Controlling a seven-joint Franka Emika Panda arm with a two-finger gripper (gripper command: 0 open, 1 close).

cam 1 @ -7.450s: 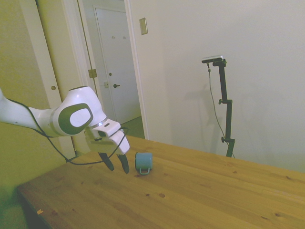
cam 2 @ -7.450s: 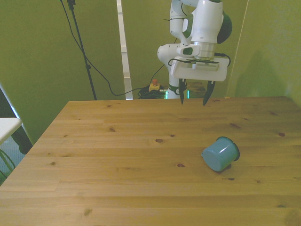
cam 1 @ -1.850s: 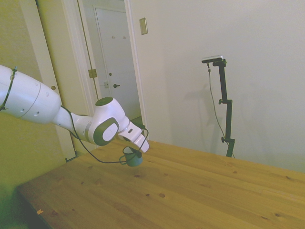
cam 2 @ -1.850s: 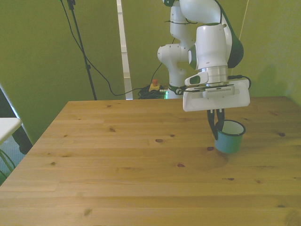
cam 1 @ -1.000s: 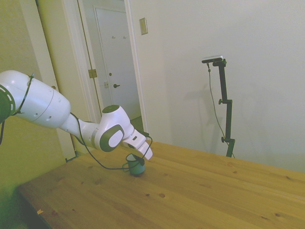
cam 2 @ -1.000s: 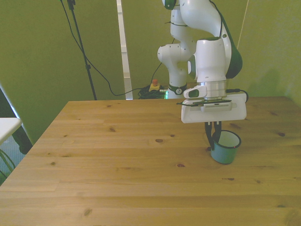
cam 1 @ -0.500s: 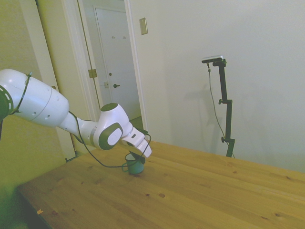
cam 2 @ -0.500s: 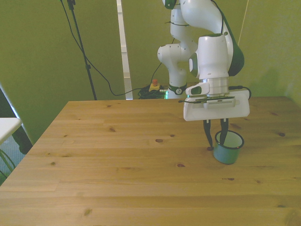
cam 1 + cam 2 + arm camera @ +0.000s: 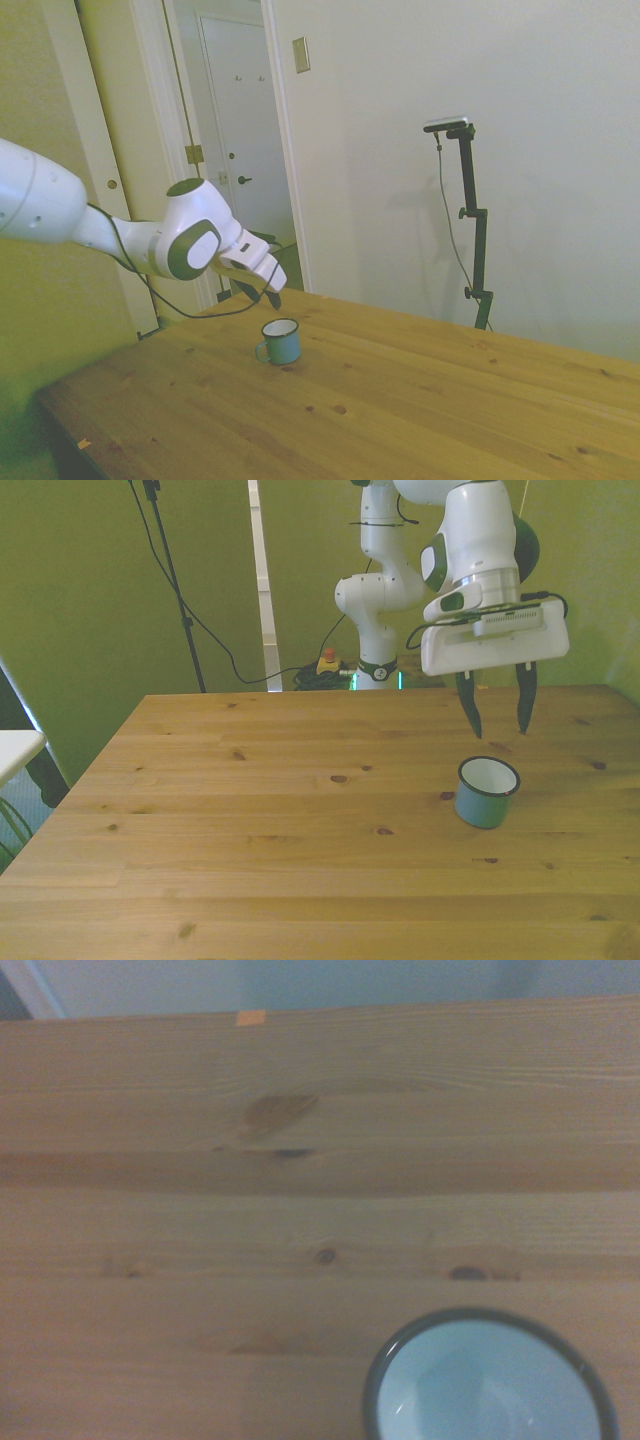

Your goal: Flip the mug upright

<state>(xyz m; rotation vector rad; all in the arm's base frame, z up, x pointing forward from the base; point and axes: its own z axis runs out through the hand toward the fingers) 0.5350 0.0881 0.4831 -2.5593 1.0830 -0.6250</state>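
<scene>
Half a second ago the gripper (image 9: 497,727) stood low at the mug (image 9: 486,792), one finger just outside its wall and the other over its mouth; it has since risen clear and hangs in the air above the mug, touching nothing. In the side view the wrist has also pulled back toward the frame's left, so the gripper (image 9: 258,295) sits above and to the left of the mug (image 9: 281,341), apart from it. The mug itself has stayed where it was set, whereas seven and a half seconds ago it lay on its side.

The jaws are spread, with an open gap between the two dark fingers (image 9: 469,709), and they hold nothing.

No brand, label or writing can be read on the mug or on the arm.

The mug stands upright on the wooden table (image 9: 250,820), mouth up, in the right half of the front view, a little below the frame's middle height. Its body is light blue, its rim dark, its inside white. The wrist view looks straight down into the mug (image 9: 490,1385) at the lower right of that frame, and the white inside shows nothing in it. In the side view the thin loop handle (image 9: 260,351) points toward the frame's left. Bare pine boards with a few dark knots lie around the mug.
</scene>
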